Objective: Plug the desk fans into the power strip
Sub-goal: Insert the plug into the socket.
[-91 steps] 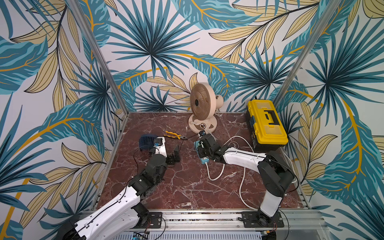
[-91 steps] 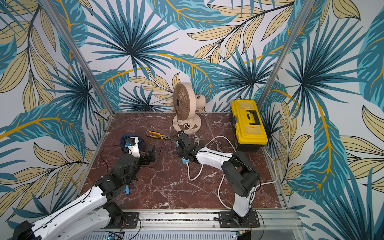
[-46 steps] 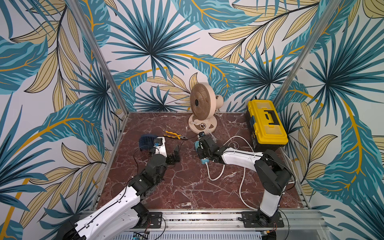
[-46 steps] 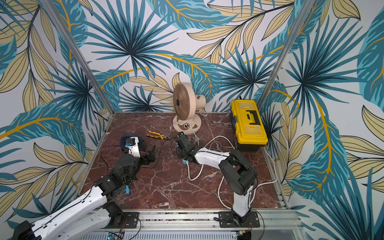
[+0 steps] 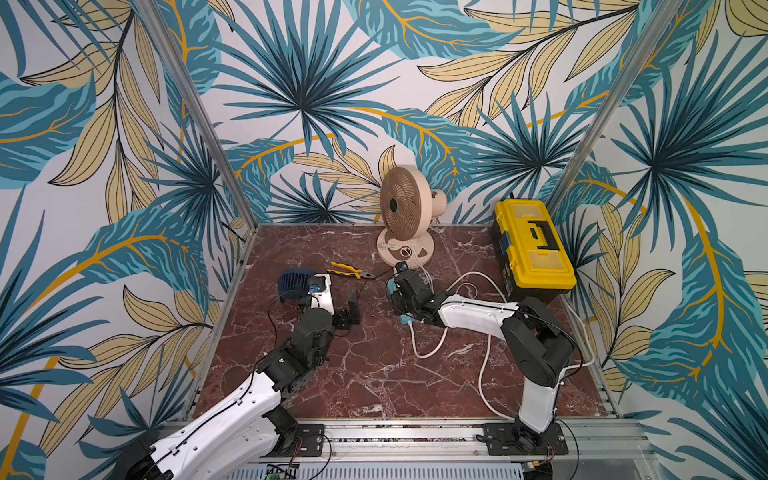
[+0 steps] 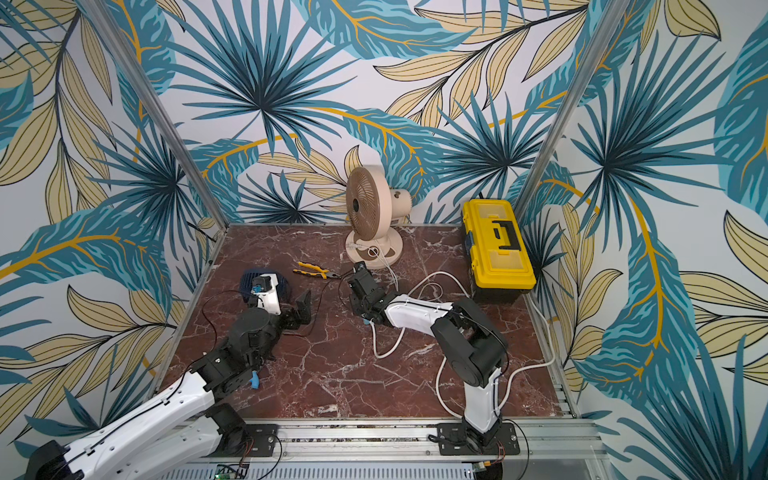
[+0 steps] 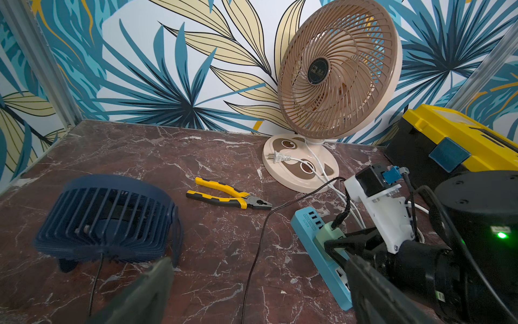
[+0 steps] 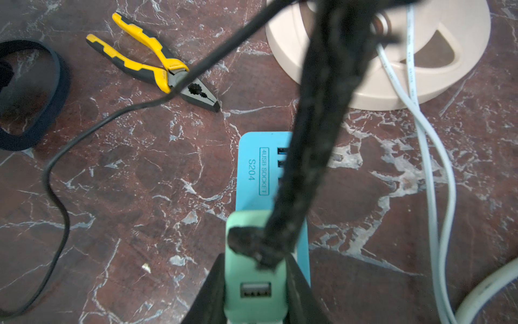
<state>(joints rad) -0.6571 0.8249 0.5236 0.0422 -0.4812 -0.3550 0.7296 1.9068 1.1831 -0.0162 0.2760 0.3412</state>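
Right claw (image 8: 255, 291): clamped on green adapter (image 7: 326, 234) sitting on power strip (image 8: 252, 174).
Left claw (image 7: 259, 259): jaws wide apart, near navy fan (image 7: 106, 218).
Power strip: light blue, USB row, on marble (image 7: 168, 157) before beige fan (image 7: 336, 70).
Nearby: pliers (image 7: 228, 196).

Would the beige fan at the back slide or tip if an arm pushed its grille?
Probably tips rather than slides: the beige fan carries a large upright head over a smaller round base. It looks like hollow plastic, so likely light. Its loose white plug lies on the base and would likely slide off.
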